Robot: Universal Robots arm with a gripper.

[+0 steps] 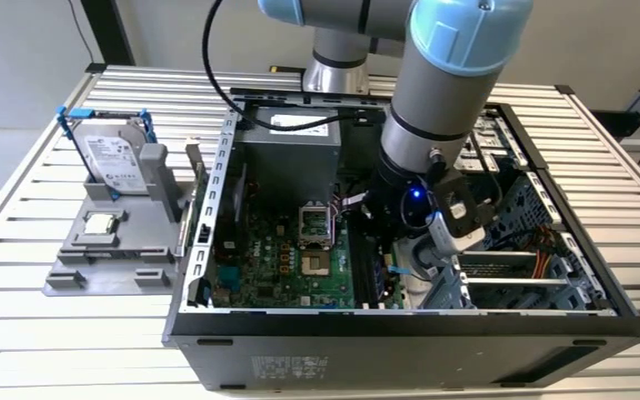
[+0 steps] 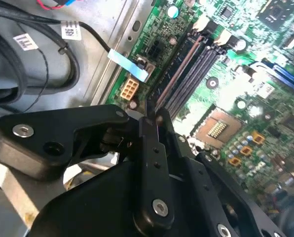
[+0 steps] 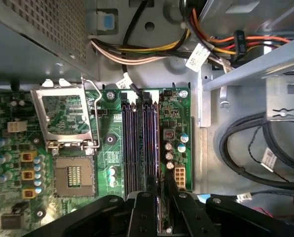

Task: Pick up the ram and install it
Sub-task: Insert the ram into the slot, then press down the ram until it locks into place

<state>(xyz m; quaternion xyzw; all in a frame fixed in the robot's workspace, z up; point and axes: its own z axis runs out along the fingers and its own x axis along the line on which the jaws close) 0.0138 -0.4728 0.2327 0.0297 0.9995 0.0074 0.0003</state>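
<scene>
One thin ram (image 3: pixel 157 197) sits edge-on in a memory slot under the open tool; any tilt could jam it.

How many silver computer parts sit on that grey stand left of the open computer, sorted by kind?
Hard drive: 1
Processor chip: 1
Total: 2

open computer case (image 1: pixel 203 242), hard drive (image 1: pixel 112 160), processor chip (image 1: pixel 101 222)
</scene>
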